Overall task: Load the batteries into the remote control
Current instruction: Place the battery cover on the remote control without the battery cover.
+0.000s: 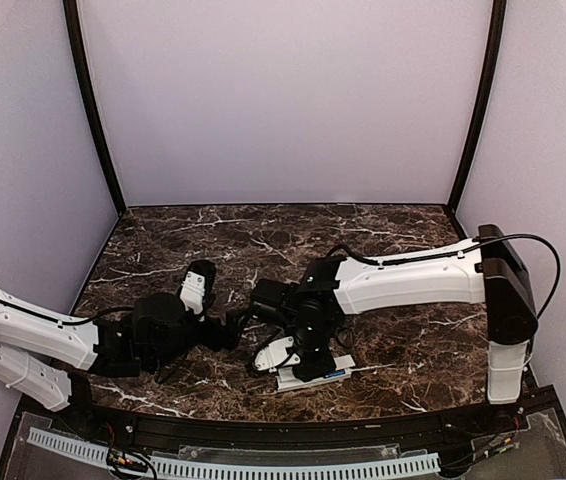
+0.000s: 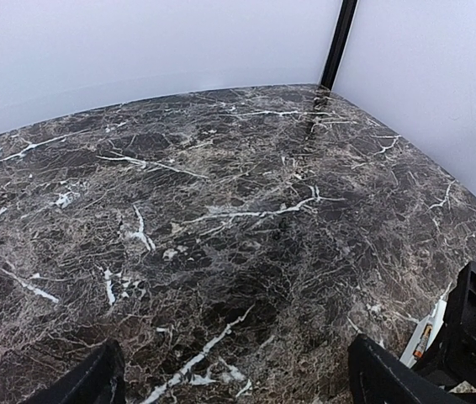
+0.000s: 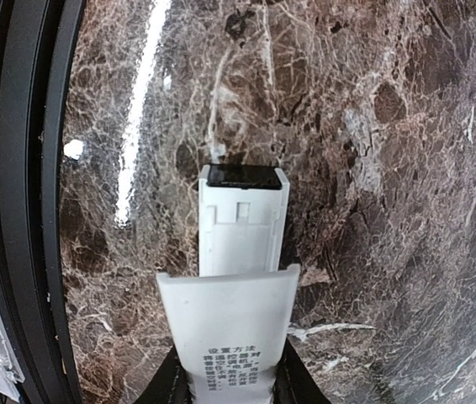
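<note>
Right pincer (image 3: 230,383) grips a flat white cover strip (image 3: 225,320) printed with small text and holds it over the near end of the remote control (image 3: 242,227). The remote lies flat on the marble desk (image 2: 221,168), its black end pointing away from the pincer. The strip overlaps the remote's near end, but whether the two touch cannot be told from here.

Left pincer (image 2: 238,383) hangs open and empty to the left of the remote, high over bare marble.

From overhead, a sliver of blue shows at the remote's right end, likely one of the batteries (image 1: 339,374). Whether it is seated in the bay cannot be made out, and no second cell is visible.

The work appears to be at the cover stage, with the strip either just lifted off or about to go back on. If the cells are in, the next move calls for lining the strip up square with the remote's body, lowering it flat and sliding it toward the black end. The idle left arm may be needed to brace the remote so it does not skid.
</note>
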Robot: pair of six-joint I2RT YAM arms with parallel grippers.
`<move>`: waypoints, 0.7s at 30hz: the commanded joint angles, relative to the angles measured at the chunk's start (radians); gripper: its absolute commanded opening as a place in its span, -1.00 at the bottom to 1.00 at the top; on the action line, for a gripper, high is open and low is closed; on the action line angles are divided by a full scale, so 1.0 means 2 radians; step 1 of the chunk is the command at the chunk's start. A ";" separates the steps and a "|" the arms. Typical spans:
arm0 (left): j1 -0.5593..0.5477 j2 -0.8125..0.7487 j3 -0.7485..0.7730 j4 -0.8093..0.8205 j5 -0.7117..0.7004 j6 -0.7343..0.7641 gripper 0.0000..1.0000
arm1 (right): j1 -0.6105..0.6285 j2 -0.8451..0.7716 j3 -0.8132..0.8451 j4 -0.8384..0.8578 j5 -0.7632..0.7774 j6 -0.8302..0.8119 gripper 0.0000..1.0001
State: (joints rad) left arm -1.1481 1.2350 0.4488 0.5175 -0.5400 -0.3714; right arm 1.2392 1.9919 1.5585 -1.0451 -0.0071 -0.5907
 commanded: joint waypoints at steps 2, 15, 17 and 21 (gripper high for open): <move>0.003 0.004 -0.007 -0.013 -0.007 0.002 0.82 | 0.005 0.008 -0.002 0.000 0.011 -0.004 -0.77; 0.003 0.002 -0.005 -0.017 -0.008 0.011 0.82 | 0.005 0.024 0.001 -0.002 0.028 0.003 -0.72; 0.003 0.002 -0.005 -0.018 -0.008 0.012 0.82 | 0.005 0.027 0.004 -0.003 0.023 0.007 -0.70; 0.003 0.001 -0.005 -0.017 -0.008 0.014 0.82 | 0.005 0.031 0.007 -0.007 0.012 0.013 -0.67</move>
State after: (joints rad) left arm -1.1473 1.2446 0.4488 0.5148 -0.5407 -0.3588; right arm 1.2392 2.0335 1.5585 -1.0447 0.0334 -0.5846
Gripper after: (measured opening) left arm 0.911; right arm 0.273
